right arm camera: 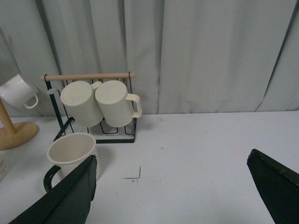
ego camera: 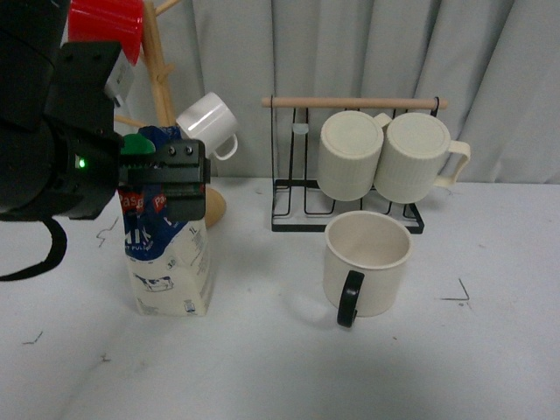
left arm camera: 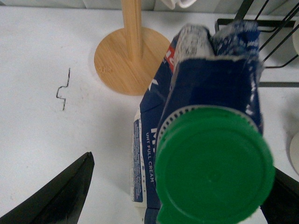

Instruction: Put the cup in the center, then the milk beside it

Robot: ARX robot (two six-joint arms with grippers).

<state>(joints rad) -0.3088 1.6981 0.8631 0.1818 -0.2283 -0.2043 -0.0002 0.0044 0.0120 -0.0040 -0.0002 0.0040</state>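
Sitting upright on the tabletop [ego camera: 262,367], the cup [ego camera: 367,262] is roughly mid-scene, a touch right of centre in the front view, mouth up and its black handle turned toward the camera. The milk [ego camera: 171,262] stands well off to its left with clear tabletop between them, bottom resting on the surface as far as I can tell, green cap on top and a crumpled-looking top edge. The left pincer [left arm camera: 182,163] is around the top of the carton but spread wide; in the left wrist view one finger [left arm camera: 60,196] has an obvious gap between it and the carton, so it's not squeezing anything. The right pincer [right arm camera: 172,158] is also spread wide with nothing between its fingers, just bare tabletop under it, off to the right of the cup. Just behind the cup there's a black wire rack [ego camera: 289,210] with two ribbed mugs [ego camera: 350,153] set upside down below its wooden bar. Behind the milk is a wooden mug tree [ego camera: 162,79] holding a small white cup [ego camera: 208,122] and a red cup [ego camera: 109,22]. A grey curtain [ego camera: 350,52] hangs at the back.
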